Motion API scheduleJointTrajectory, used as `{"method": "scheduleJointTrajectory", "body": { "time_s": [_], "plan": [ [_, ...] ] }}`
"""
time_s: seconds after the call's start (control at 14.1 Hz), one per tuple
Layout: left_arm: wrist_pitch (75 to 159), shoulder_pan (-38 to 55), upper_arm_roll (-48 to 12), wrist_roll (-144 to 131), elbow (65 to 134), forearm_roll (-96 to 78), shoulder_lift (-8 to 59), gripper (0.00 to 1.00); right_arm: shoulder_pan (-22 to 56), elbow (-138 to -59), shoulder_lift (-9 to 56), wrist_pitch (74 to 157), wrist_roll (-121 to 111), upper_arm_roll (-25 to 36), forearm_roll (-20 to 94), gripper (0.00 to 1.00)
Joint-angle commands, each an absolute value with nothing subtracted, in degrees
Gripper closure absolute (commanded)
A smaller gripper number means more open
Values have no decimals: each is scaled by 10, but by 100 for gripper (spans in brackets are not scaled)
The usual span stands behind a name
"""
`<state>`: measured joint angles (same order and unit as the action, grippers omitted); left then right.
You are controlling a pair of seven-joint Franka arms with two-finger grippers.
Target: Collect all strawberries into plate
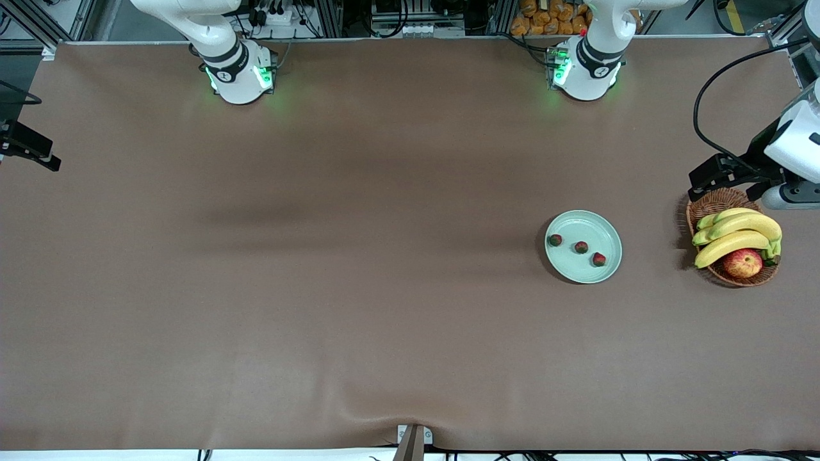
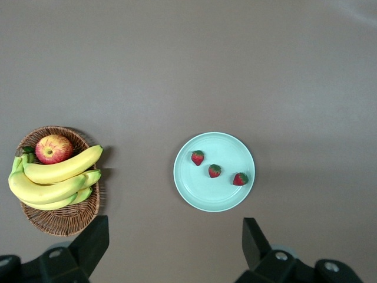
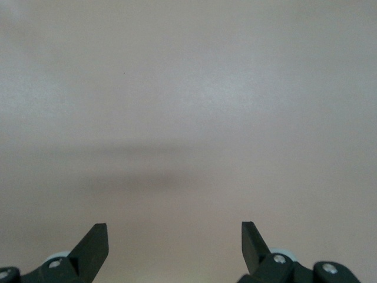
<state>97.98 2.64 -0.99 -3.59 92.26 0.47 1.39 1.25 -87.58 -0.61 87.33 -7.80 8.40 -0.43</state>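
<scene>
Front view shows a big brown tabletop (image 1: 320, 288) with the plate (image 1: 570, 272) lying toward the left arm's end. All three strawberries (image 1: 581, 247) sit in a slanted row inside the plate, each one a little apart from the next. Nothing lies on top of them and nothing stands close around the plate.

A brown wicker basket (image 1: 705, 205) sits farther toward the left arm's end, well apart from the plate. It holds yellow bananas (image 1: 737, 234) and a red-yellow apple (image 1: 743, 263). The apple touches the bananas and lies nearer to the front camera than they do.

The left pincer (image 2: 174, 250) hangs up in the air at the edge of the tabletop, next to the basket. Its black fingers (image 2: 94, 242) are spread wide and hold nothing. It looks down on the plate and the basket.

The right pincer (image 3: 175, 247) is also spread wide and holds nothing. It hangs over bare brown tabletop at the right arm's end.

No words or labels can be read on the plate, the basket or the fruit
</scene>
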Motion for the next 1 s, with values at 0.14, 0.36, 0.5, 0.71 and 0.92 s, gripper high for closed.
{"method": "scheduleJointTrajectory", "body": {
  "time_s": [0.14,0.36,0.5,0.71,0.92],
  "plan": [
    [976,33,1,-27,919,4,10,0,11,-862,1,870,-80,83,-2,0],
    [976,33,1,-33,919,4,10,0,11,-862,1,870,-80,83,-3,0],
    [976,33,1,-33,919,4,10,0,11,-862,1,870,-80,83,-3,0],
    [976,33,1,-33,919,4,11,0,11,-863,1,870,-80,83,-3,0],
    [976,33,0,-33,919,4,11,0,11,-862,1,870,-80,83,-2,0]
  ]
}}
